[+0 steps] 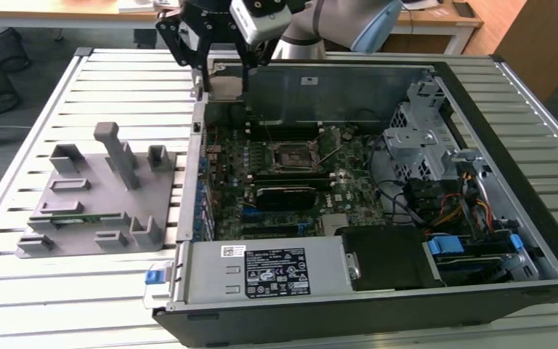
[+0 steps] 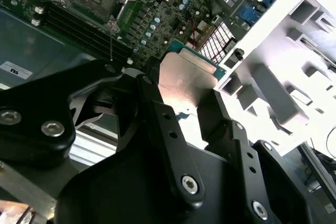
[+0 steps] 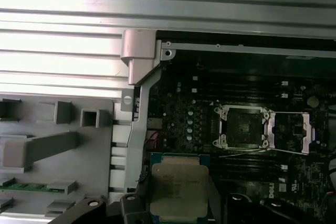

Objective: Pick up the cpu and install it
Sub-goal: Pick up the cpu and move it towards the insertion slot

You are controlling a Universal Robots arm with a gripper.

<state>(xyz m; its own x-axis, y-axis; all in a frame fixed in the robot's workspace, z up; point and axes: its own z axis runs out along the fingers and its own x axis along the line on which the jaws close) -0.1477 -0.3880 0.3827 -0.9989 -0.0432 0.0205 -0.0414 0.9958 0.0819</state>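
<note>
The gripper (image 1: 224,73) has its two black fingers (image 2: 157,108) closed in on opposite edges of the cpu (image 1: 224,87), so the chip is clamped between them and carried clear of any surface. In the exterior view it hangs over the far edge of the open computer case (image 1: 511,218), at the corner toward the exterior view's left. It is well apart from the grey plastic fixture (image 1: 95,196) on the slatted table (image 1: 27,305). In the first wrist view the cpu (image 3: 178,190) shows its silvery lid with a green border around it. The CPU socket (image 3: 241,126) sits beyond it on the motherboard (image 3: 184,124), with its metal load plate (image 3: 291,129) swung open to one side and the dark seat bare. That is the relation that matters. From the held chip, the socket (image 1: 292,154) lies nearer the camera, toward the exterior view's right, and lower, down on the floor of the case. The chip is nearly square, and its edges look roughly parallel to the socket frame. Which corner carries the alignment mark cannot be made out, so whether it is turned the right way round is hard to judge. With a single arm at work, everything turns on that offset.
</note>
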